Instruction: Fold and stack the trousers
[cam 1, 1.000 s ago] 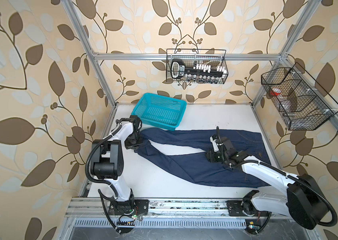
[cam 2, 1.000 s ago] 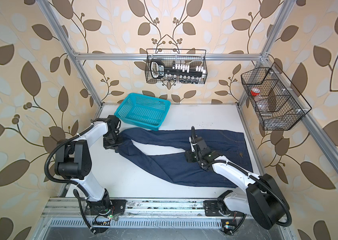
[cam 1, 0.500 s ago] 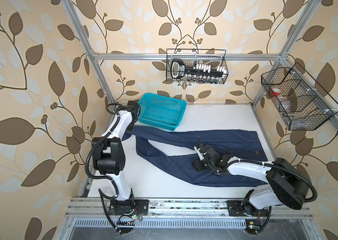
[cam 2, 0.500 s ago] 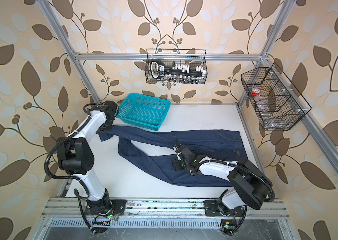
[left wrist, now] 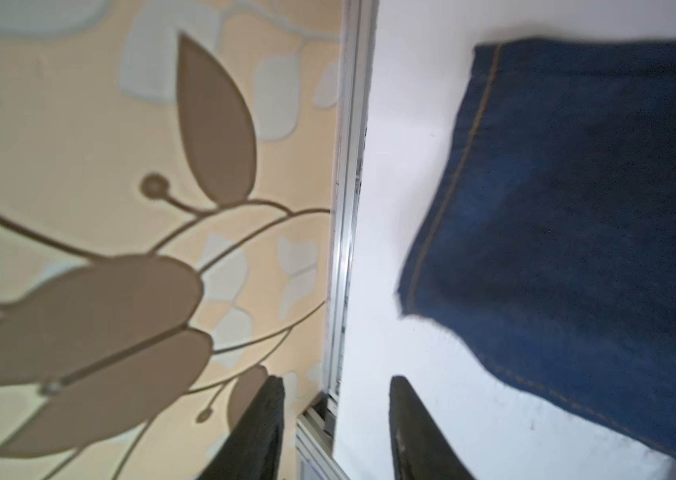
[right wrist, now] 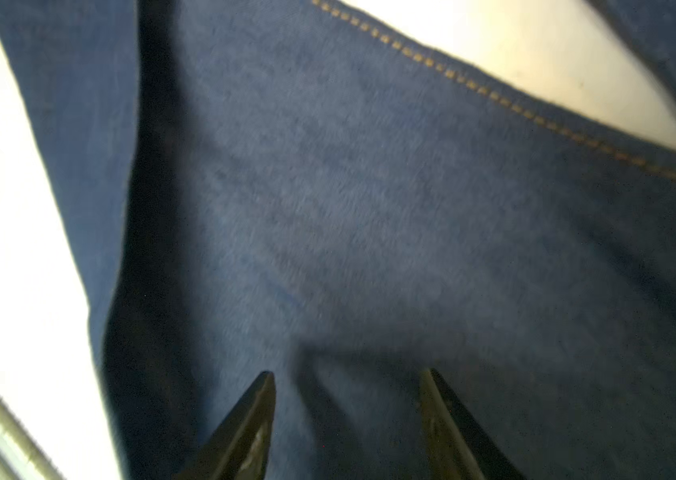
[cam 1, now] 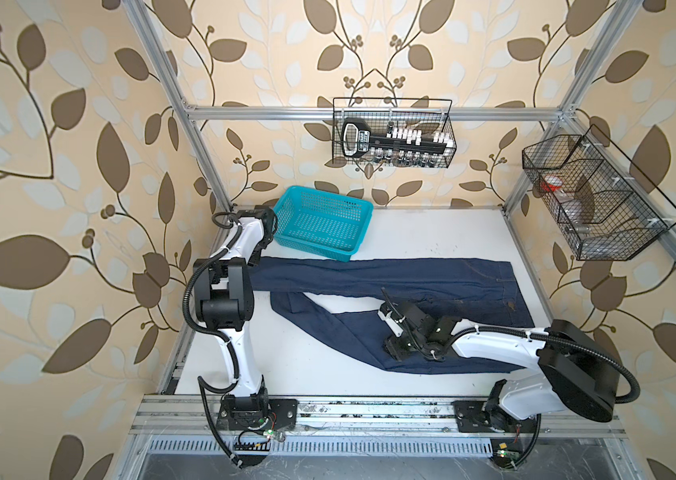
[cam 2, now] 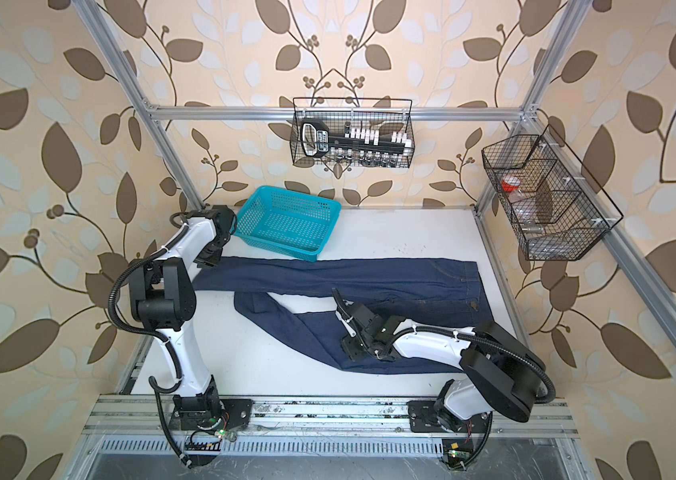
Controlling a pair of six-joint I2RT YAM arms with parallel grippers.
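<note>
White table (cam 1: 432,232) first, because it is the biggest thing. Our dark blue trousers (cam 1: 411,274) lie flat on it, with the waist to the right and 2 legs reaching left. The far leg lies straight, and its end is just beside the blue-green basket (cam 1: 322,224). The near leg is bent and turned over near its end.

Our left gripper (left wrist: 334,380) is by the far leg's hem (left wrist: 465,166). Its fingers are apart and hold nothing. Our right gripper (right wrist: 349,374) is low over the near leg. Its fingers are apart too, with cloth under them but not pinched.

We think the bent leg may bunch up if we fold now, because it is not straight. The left arm is close to the basket and could bump it.

Both top views show the whole trousers but hide the fingertips. The wrist views show the gaps between the fingers and the orange stitching (right wrist: 494,95).
</note>
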